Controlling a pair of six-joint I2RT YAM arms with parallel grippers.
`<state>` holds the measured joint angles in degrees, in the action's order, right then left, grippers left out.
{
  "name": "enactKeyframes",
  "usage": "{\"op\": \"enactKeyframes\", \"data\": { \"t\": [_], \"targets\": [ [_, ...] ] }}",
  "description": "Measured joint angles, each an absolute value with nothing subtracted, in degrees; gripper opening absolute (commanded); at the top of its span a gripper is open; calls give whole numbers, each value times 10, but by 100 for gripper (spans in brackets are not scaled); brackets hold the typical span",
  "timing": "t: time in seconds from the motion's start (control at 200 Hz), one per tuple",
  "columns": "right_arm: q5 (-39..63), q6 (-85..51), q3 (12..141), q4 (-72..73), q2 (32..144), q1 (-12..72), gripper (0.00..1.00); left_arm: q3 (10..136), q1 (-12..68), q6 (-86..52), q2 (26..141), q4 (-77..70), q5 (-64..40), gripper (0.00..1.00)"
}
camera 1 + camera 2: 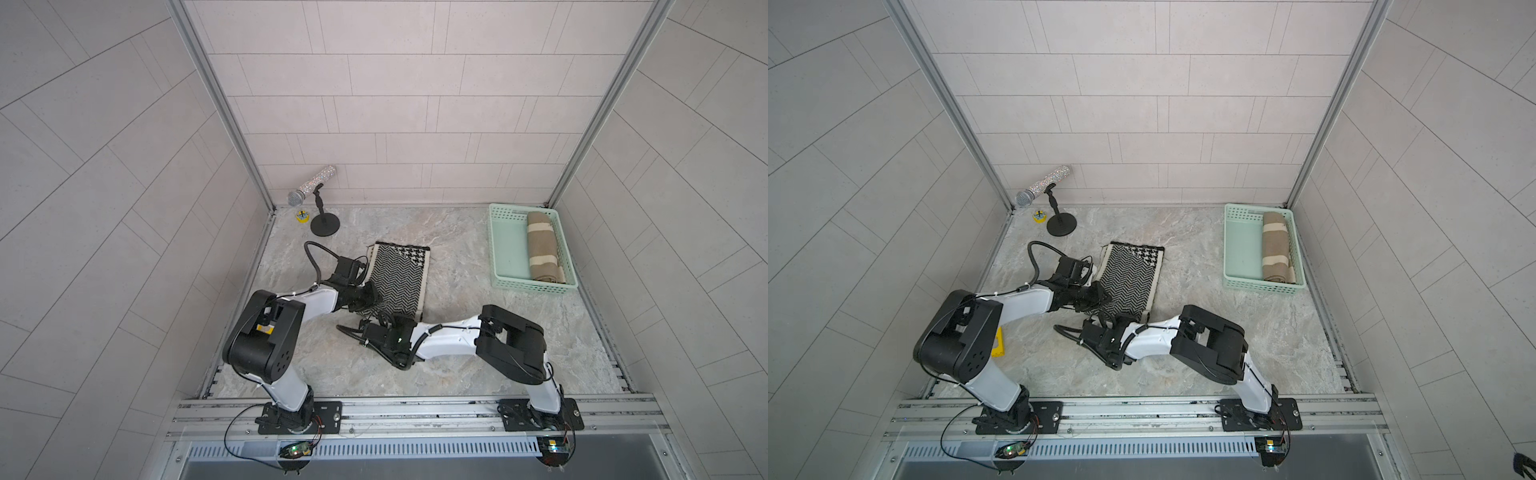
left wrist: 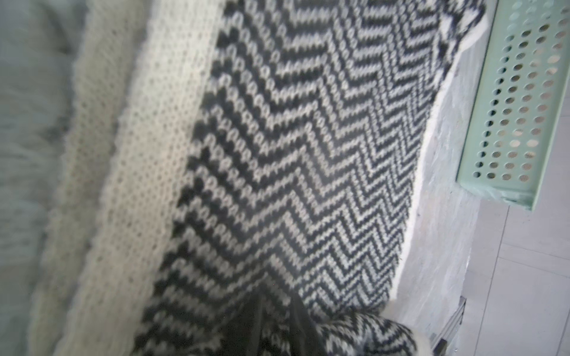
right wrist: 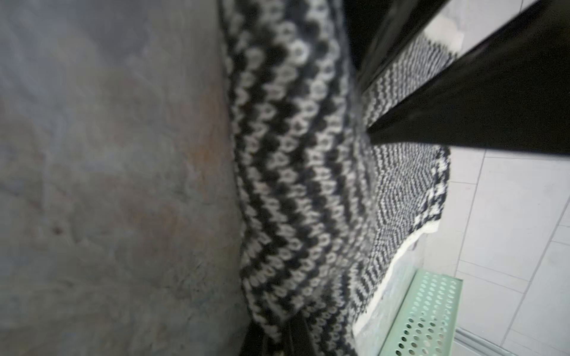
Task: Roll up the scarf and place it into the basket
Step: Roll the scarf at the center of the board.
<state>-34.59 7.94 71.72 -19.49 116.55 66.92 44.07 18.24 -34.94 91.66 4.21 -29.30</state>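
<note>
right jaws: pinched shut on scarf (image 1: 399, 274) roll | left jaws: beside them, hold unclear | risk: one-sided pinch lets roll unwind

- We enter this as a robotics lab test cell.
- Tile-print wall panels (image 1: 374, 104) in aluminium posts (image 1: 224, 104) box a marble-look tabletop (image 1: 457, 345).
- Left arm (image 1: 266, 332) and right arm (image 1: 511, 345) are bolted to a slotted rail (image 1: 415, 409).
- A bare circuit board (image 1: 296, 450) is wired beneath.

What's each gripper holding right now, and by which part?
Right gripper is shut on the scarf at its rolled near end. Left gripper straddles that same end; whether it grips cannot be told.
</note>
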Motion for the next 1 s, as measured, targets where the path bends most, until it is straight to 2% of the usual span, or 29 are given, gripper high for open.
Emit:
{"op": "enactKeyframes", "data": {
  "t": [0.065,0.14,0.42,0.525,0.711,1.001],
  "targets": [
    [-309,59,716,-202,1151,659,0,451,177,-352,880,81,-281,52],
    [-248,27,713,-220,1127,643,0,468,163,-353,828,125,-257,58],
    [64,-124,706,-260,1060,533,0,482,144,-349,661,200,-193,58],
    [179,-166,707,-267,1061,491,0,452,144,-350,644,188,-216,54],
    [357,-208,740,-300,1082,441,0,422,160,-348,660,183,-254,39],
    [502,-216,778,-347,1148,396,0,411,201,-356,723,113,-286,21]
  ]
}}
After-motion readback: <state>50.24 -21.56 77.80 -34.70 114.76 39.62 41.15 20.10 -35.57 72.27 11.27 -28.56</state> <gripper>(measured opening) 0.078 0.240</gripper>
